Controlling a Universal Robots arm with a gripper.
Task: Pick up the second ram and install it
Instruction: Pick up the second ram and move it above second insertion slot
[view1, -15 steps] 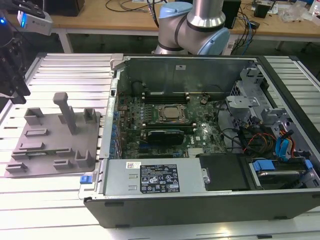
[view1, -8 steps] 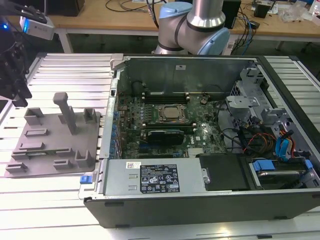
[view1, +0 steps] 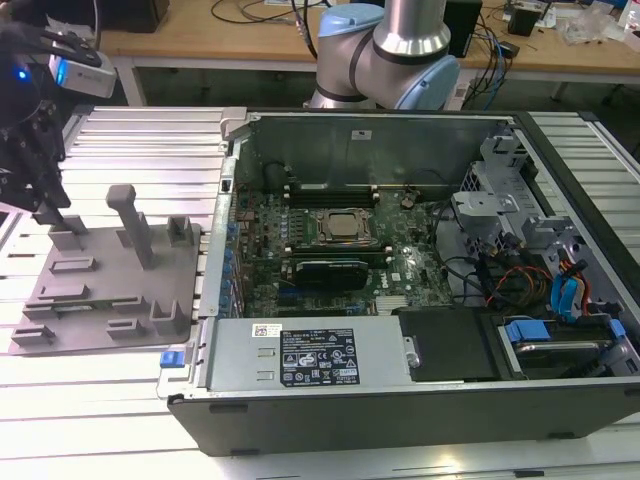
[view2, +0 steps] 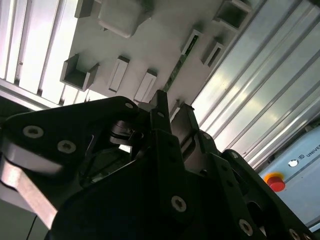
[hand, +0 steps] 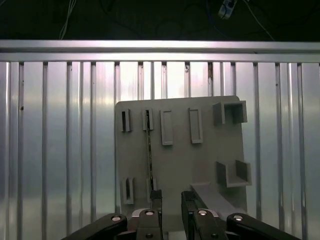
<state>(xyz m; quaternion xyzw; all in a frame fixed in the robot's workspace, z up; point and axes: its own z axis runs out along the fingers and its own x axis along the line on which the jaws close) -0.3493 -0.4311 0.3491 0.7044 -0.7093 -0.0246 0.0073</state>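
A robot arm's gripper (hand: 170, 197) is hovering over a grey plastic tray (hand: 205, 165) that is lying on a ribbed metal table (hand: 60, 150). The work appears to be sitting at the pick-up step: the arm is reaching for the second ram (hand: 149, 150), and nothing is being lifted yet. The second ram is standing on edge in a narrow slot of the tray, showing in the first wrist view as a thin dark-green line running between small upright grey blocks (hand: 125, 120). In the second wrist view its green edge (view2: 176, 72) is stretching away from the fingertips across the tray. The gripper is carrying nothing: its two dark fingers (hand: 156, 210) are standing parted and released, with a narrow strip of tray showing between them. Whether the tips are brushing the tray cannot be told. The stick's near end is lying just beside one finger rather than centred in the gap. Judging from this, a clean grasp is calling for a slight sideways correction so the fingers straddle the board's thin edge, and for a straight approach that avoids the grey blocks. In the exterior view the gripper (view1: 50, 205) is hanging over the side of the tray farthest from the open computer case (view1: 400, 425). The case is sitting just beside the tray, with its motherboard (view1: 400, 265) lying exposed.
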